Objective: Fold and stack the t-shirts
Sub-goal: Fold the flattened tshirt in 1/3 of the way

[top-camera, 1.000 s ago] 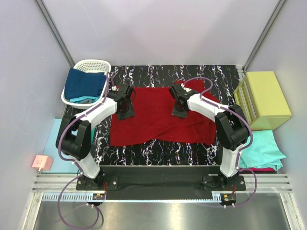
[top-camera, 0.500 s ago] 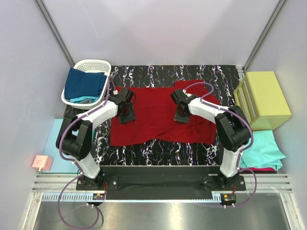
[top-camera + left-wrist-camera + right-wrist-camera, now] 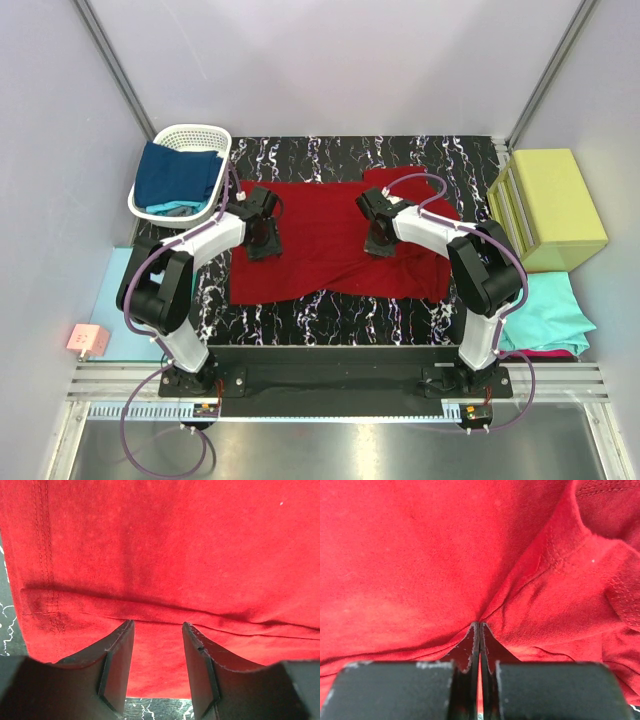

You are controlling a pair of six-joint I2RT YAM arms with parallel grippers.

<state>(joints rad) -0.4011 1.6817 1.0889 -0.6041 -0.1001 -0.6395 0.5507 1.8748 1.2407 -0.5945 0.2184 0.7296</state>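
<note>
Right claw (image 3: 479, 626) pinches a thin pucker of red shirt (image 3: 410, 555); left claw (image 3: 157, 625) gapes, gripping nothing; lifting now could slip or skew it.

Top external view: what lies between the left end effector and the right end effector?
Only the dark red t-shirt: its cloth spans the gap from the left end effector to the right end effector, in the top external view.

Both arms reach forward, wrists angled down; left gripper (image 3: 157, 625) jaws apart, right gripper (image 3: 479, 626) closed tight.
</note>
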